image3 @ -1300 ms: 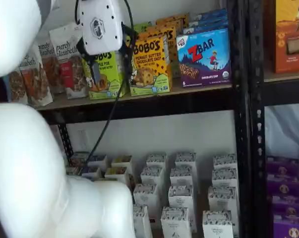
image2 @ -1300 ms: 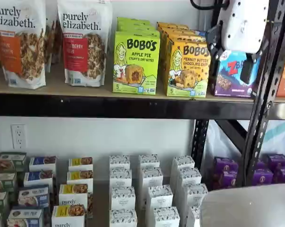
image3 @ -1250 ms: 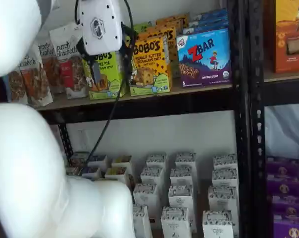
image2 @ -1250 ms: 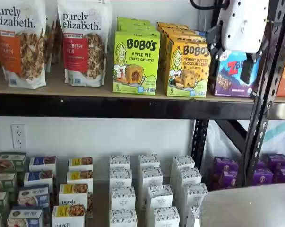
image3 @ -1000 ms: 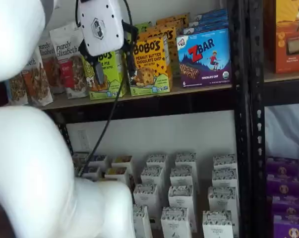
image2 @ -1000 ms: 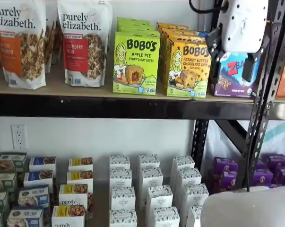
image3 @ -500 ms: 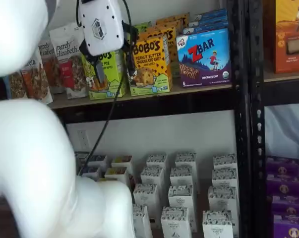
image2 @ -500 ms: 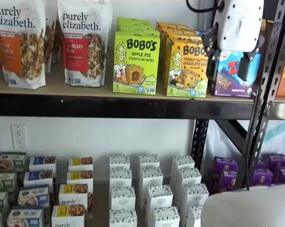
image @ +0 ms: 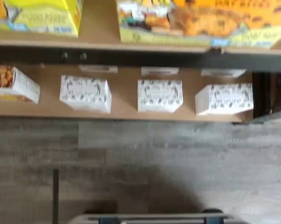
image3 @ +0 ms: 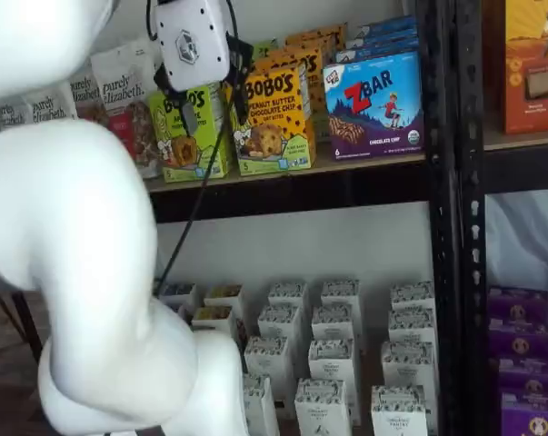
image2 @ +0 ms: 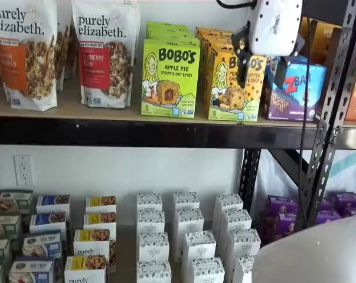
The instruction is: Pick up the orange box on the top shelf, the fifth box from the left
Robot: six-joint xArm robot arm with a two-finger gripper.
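The orange box (image2: 229, 85) is an orange-yellow Bobo's Peanut Butter Chocolate Chip carton. It stands upright at the front of a row on the top shelf (image2: 107, 113), and shows in both shelf views (image3: 272, 118). My gripper (image2: 262, 73) hangs in front of the orange box's right part, white body above, two black fingers pointing down. The fingers stand apart with a plain gap and hold nothing, also in a shelf view (image3: 213, 111). The wrist view shows the orange box's lower front (image: 210, 21) above the black shelf beam (image: 140, 57).
A lime-green Bobo's Apple Pie box (image2: 169, 76) stands left of the orange box and a blue ZBar box (image2: 299, 88) right of it. Purely Elizabeth bags (image2: 105, 53) stand further left. A black perforated upright (image2: 331, 118) stands at the right. Small white cartons (image2: 186, 236) fill the lower shelf.
My gripper has moved left, from in front of the ZBar box to in front of the orange box. The boxes have not moved.
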